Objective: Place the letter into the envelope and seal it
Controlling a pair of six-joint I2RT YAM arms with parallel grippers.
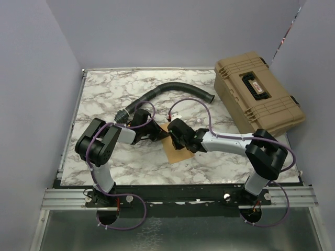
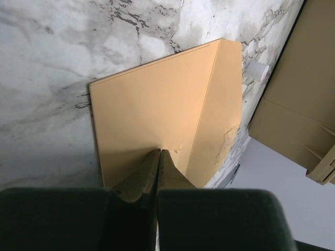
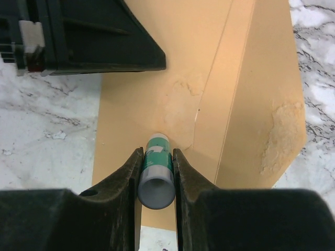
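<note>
Item one, my right pincer [image 3: 157, 152]: clamped on a green-and-white glue stick [image 3: 156, 180], its tip against the envelope [image 3: 157, 83]. Item two, my left pincer [image 2: 158, 152]: clenched, tips touching that envelope, whose flap lies open. Surface: marbled table [image 1: 104, 94] bearing a tan case [image 1: 259, 97] and a black hose [image 1: 172, 89]. Room: grey walls [image 1: 172, 31].

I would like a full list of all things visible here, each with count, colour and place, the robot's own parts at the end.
Marble-patterned table top: one, white-grey, under everything.
Kraft-brown paper envelope: one, brown, table centre.
Green-and-white glue stick: one, gripped over the envelope.
Tan hard plastic case: one, tan, far right.
Black ribbed hose: one, black, far middle.
Small white cylinder: one, white, beside the case.
Left end effector: one, black, shut, tips on envelope.
Right end effector: one, black, holding glue stick.
</note>
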